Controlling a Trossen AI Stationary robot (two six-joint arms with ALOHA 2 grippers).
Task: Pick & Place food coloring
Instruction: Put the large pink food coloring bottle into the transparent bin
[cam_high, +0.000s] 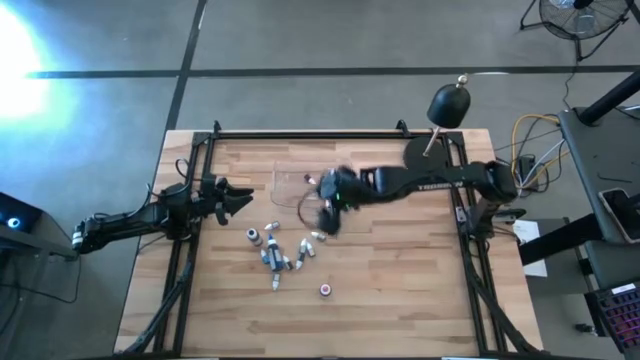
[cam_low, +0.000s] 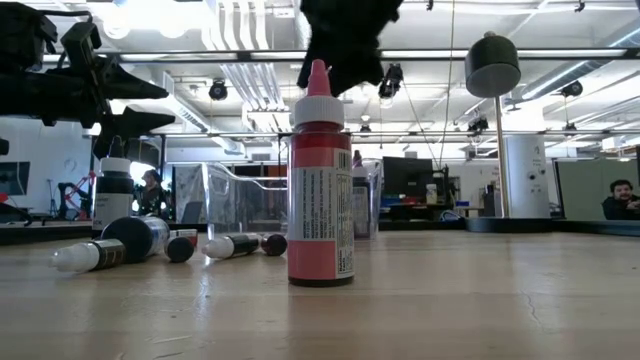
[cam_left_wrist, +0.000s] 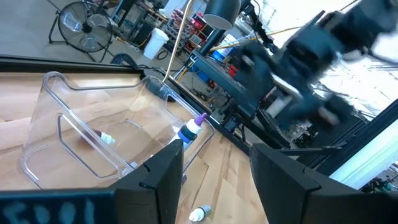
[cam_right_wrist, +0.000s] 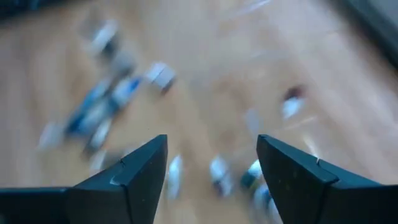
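**Wooden surface, little bottles, and a grab to line up**

Wooden surface (cam_high: 400, 290) comes first, since it holds everything. Next biggest are the two dark arms. The right gripper (cam_high: 328, 210) hangs over the middle, just beside the clear tray (cam_high: 290, 185), and its picture is smeared. Its fingers (cam_right_wrist: 134, 171) are spread apart with nothing between them. The left gripper (cam_high: 238, 197) waits near the left edge, and its fingers (cam_left_wrist: 158, 177) are spread too, holding nothing.

The clear tray sits toward the back of the surface. One bottle with a purple tip (cam_left_wrist: 189, 129) stands at its front right corner, though I cannot tell if it is inside or just outside.

Smallest of all is the food coloring (cam_high: 275, 255). Most bottles lie on their sides in a loose bunch in front of the tray. A red bottle (cam_low: 320, 180) stands up alone, nearer the front.

I think the right arm is on its way to get another bottle. To do it well, it should pick one bottle at the edge of the bunch, so it does not bump its neighbours. It should turn its fingers across the bottle's body, come straight down, and squeeze at the middle. Round bottles roll easily, so slow and steady is best.
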